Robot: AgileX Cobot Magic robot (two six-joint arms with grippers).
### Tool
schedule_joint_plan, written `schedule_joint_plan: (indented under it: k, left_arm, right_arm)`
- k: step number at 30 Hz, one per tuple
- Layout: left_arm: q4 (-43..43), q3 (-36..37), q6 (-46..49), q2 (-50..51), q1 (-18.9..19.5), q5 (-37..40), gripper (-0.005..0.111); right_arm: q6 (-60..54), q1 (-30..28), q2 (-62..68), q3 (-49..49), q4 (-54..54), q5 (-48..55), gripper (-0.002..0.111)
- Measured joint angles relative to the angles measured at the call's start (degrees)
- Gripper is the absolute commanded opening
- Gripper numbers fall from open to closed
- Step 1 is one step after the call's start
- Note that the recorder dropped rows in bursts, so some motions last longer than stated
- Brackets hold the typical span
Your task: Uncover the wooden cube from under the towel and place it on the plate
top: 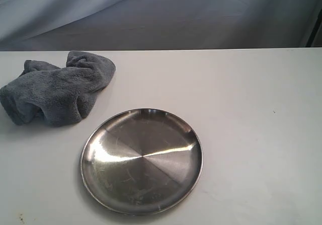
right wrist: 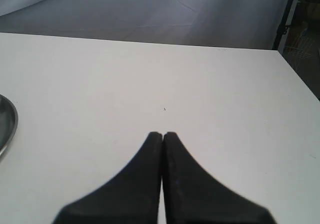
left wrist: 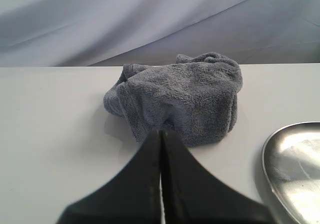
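Note:
A fluffy blue-grey towel (top: 58, 89) lies bunched on the white table at the far left, also seen as a heap in the left wrist view (left wrist: 182, 96). The wooden cube is hidden. A round shiny steel plate (top: 142, 160) sits empty at the front centre; its rim shows in the left wrist view (left wrist: 292, 169) and in the right wrist view (right wrist: 6, 124). My left gripper (left wrist: 161, 132) is shut with nothing in it, its tips well short of the towel. My right gripper (right wrist: 162, 134) is shut and empty over bare table. Neither arm shows in the exterior view.
The white table (top: 251, 109) ends at a straight far edge against a draped grey backdrop (top: 176, 13). A dark upright frame (right wrist: 286, 16) stands beyond the table's far corner in the right wrist view.

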Motion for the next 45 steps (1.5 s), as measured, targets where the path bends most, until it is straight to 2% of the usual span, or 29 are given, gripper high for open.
schedule_joint_plan:
  k: [15,21,27,30,34,42,45]
  left_arm:
    - [0.00,0.00,0.11,0.00,0.00,0.00,0.001]
    - [9.20,0.00,3.65,0.00,0.00,-0.20,0.001]
    - [14.40,0.00,5.34,0.00,0.00,-1.45,0.001]
    - [15.44,0.00,5.21,0.00,0.00,-6.18,0.001]
    - [14.25,0.00,1.05,0.00,0.00,-16.25,0.001]
    - [12.13,0.00,-21.94,0.00,0.00,-41.53,0.001]
    - [11.98,0.00,-26.55,0.00,0.00,-49.31,0.001]
  right_arm:
    - [0.00,0.00,0.00,0.00,0.00,0.00,0.000]
    - [0.00,0.00,0.00,0.00,0.00,0.00,0.000]
    - [0.00,0.00,0.00,0.00,0.00,0.00,0.000]
    - [0.00,0.00,0.00,0.00,0.00,0.00,0.000]
    - [0.00,0.00,0.00,0.00,0.00,0.00,0.000]
    - [0.00,0.00,0.00,0.00,0.00,0.00,0.000]
    - [0.00,0.00,0.00,0.00,0.00,0.00,0.000]
